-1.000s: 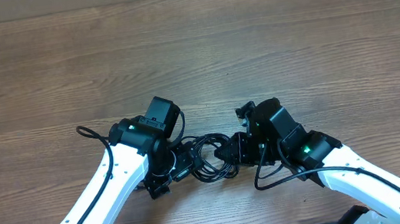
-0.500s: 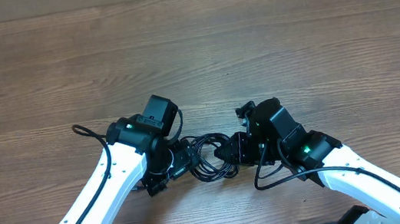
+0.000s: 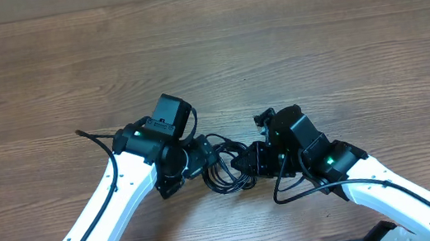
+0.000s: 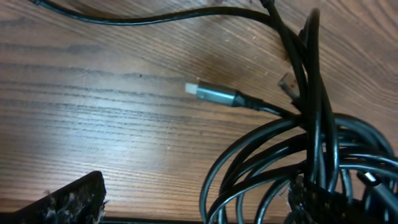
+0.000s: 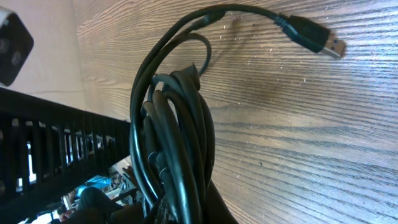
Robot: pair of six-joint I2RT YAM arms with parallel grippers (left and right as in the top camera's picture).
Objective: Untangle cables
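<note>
Overhead, both arms crowd the cables low over the table: the right gripper is clamped tight on the coil's edge to anchor it, the left gripper spread wide, gripping nothing. Left wrist: loops sit between its fingers, a silver plug hanging free above the wood, probably the end to pull. Right wrist: the bundle runs down into closed jaws, a black plug sticking out beyond.

The cables are held coiled above the bench, near its front edge, flanked by the left arm and right arm.
</note>
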